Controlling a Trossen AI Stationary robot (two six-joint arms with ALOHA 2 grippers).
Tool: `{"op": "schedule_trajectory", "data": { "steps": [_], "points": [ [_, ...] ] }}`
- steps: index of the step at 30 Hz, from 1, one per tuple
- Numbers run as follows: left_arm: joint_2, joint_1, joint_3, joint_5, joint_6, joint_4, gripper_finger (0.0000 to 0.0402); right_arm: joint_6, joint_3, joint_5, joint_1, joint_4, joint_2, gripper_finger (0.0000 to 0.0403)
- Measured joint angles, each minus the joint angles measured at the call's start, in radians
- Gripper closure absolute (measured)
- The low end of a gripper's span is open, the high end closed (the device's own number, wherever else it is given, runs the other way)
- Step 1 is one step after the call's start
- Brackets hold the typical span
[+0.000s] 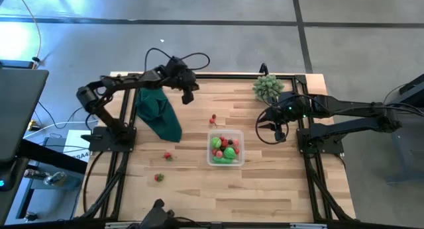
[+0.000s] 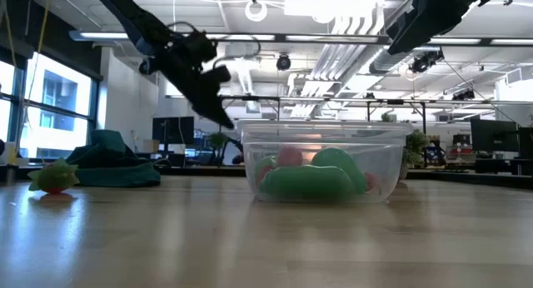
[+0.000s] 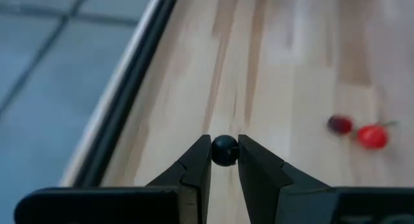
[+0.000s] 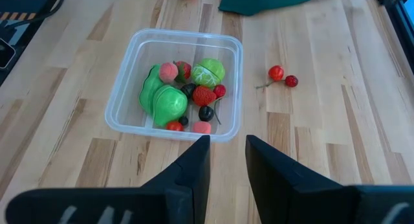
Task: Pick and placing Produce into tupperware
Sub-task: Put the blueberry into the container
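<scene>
the tub [image 1: 226, 149] sits on the bench [image 1: 278, 183], a little right of its middle, with a heap of toy produce [image 1: 224, 148] inside. behind it, nearer the far edge, lie two cherries [image 1: 213, 119]. left of the tub lie two loose pieces [image 1: 167, 155], one nearer the front [image 1: 158, 178]. a cloth [image 1: 159, 111] lies at the far left, a ball-shaped plant [image 1: 267, 87] at the far right. the left hand [image 1: 187, 95] hangs above the bench just beside the cloth, pinching a small berry [image 3: 224, 150]. the right hand [image 1: 278, 133] hangs right of the tub.

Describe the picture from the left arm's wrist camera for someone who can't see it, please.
The left gripper pinches a small dark berry between its two dark fingers above a pale wooden table. Farther off on the wood lie a dark red berry and a bright red one, side by side.
</scene>
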Motion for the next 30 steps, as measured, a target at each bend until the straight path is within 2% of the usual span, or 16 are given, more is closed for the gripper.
{"op": "schedule_trajectory", "data": {
  "steps": [6, 13, 16, 19, 24, 28, 30],
  "points": [
    [-0.097, -0.063, 0.000, 0.053, 0.063, 0.056, 0.0342, 0.000, 0.000, 0.000, 0.000, 0.000, 0.000, 0.0313],
    [-0.132, -0.234, 0.000, 0.044, 0.049, 0.130, 0.0342, 0.000, 0.000, 0.000, 0.000, 0.000, 0.000, 0.0313],
    [-0.132, -0.335, 0.000, -0.016, 0.013, 0.159, 0.0342, 0.000, 0.000, 0.000, 0.000, 0.000, 0.000, 0.0313],
    [-0.124, -0.447, 0.001, -0.125, -0.010, 0.204, 0.0342, 0.000, 0.000, 0.000, 0.000, 0.000, 0.000, 0.0313],
    [-0.090, -0.616, 0.031, -0.301, -0.082, 0.191, 0.0342, 0.000, 0.000, 0.000, 0.000, 0.000, 0.000, 0.0313],
    [-0.013, -0.707, 0.123, -0.358, -0.144, 0.054, 0.0342, 0.000, 0.000, 0.000, 0.000, 0.000, 0.000, 0.0313],
    [0.031, -0.733, 0.197, -0.370, -0.165, -0.064, 0.0342, 0.000, 0.000, 0.000, 0.000, 0.000, 0.000, 0.0313]
  ]
}}
